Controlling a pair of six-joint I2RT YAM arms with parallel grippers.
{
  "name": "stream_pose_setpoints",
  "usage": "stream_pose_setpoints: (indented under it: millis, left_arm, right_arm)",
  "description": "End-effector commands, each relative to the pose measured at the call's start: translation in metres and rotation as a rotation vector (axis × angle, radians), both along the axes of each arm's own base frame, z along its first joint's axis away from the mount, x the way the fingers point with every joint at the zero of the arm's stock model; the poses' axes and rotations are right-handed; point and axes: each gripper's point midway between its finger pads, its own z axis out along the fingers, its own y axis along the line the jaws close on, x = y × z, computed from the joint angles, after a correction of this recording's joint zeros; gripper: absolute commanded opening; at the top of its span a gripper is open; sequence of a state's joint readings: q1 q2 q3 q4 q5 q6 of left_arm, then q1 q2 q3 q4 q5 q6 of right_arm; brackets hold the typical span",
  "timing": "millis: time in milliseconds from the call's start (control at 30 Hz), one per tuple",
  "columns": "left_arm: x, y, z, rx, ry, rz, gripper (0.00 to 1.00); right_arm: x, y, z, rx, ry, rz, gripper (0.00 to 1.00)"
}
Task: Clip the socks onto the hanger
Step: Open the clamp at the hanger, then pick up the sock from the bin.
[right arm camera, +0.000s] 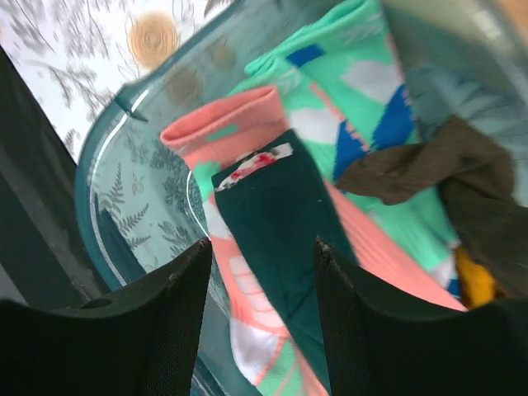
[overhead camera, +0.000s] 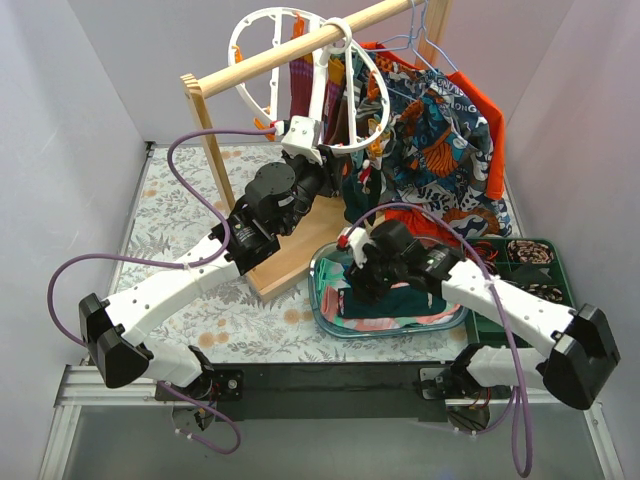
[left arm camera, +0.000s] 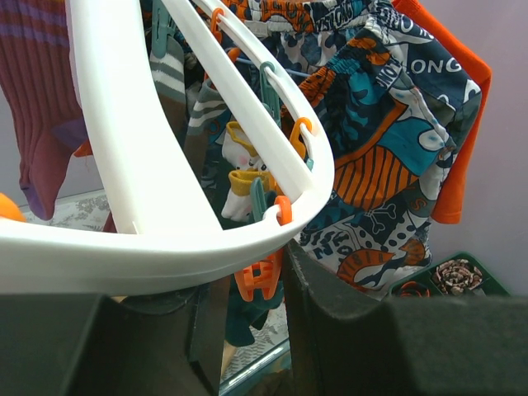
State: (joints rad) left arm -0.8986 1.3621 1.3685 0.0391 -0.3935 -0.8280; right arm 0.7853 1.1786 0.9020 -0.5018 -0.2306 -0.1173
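Note:
The white ring hanger hangs from the wooden rail; its rim fills the left wrist view. My left gripper is up at the rim, and its jaws close around a dangling orange peg. My right gripper is open and points down into a clear tub of socks. A dark teal sock lies between its open fingertips, on top of a pink-and-mint sock. A dark crumpled sock lies to the right.
A maroon sock and other small socks hang on the hanger. The orange-blue shirt hangs on a wire hanger behind it. A green compartment tray stands right of the tub. The rail's wooden base lies between the arms.

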Motion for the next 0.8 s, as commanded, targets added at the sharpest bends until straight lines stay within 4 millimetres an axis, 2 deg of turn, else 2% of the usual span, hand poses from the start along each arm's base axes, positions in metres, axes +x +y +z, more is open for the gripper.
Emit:
stream_pose_setpoints:
  millis: [0, 133, 233, 300, 533, 633, 733, 767]
  left_arm:
    - [-0.001, 0.003, -0.005, 0.019, 0.012, 0.002, 0.00]
    - [-0.001, 0.003, -0.006, 0.017, 0.017, -0.001, 0.00]
    - [-0.001, 0.001, -0.008, 0.020, 0.022, -0.006, 0.00]
    - [-0.002, 0.001, -0.007, 0.014, 0.025, -0.008, 0.00]
    - [0.000, -0.001, -0.008, 0.014, 0.029, -0.010, 0.00]
    - [-0.001, -0.002, -0.009, 0.013, 0.029, -0.011, 0.00]
    - [-0.001, -0.002, -0.015, 0.032, 0.046, -0.011, 0.00]
    - [-0.001, -0.003, -0.016, 0.032, 0.050, -0.013, 0.00]
  right_arm:
    - [-0.005, 0.005, -0.031, -0.098, -0.003, 0.007, 0.57]
    - [-0.010, 0.026, -0.044, -0.086, 0.008, 0.009, 0.57]
    - [-0.009, 0.033, -0.056, -0.106, 0.013, -0.003, 0.57]
    - [-0.005, 0.030, -0.070, -0.150, 0.011, -0.031, 0.57]
    - [0.000, 0.029, -0.093, -0.195, 0.016, -0.056, 0.56]
    - [0.005, 0.026, -0.098, -0.216, -0.002, -0.078, 0.48]
    - [0.005, 0.024, -0.100, -0.222, -0.009, -0.081, 0.33]
    - [0.005, 0.024, -0.098, -0.218, -0.011, -0.081, 0.23]
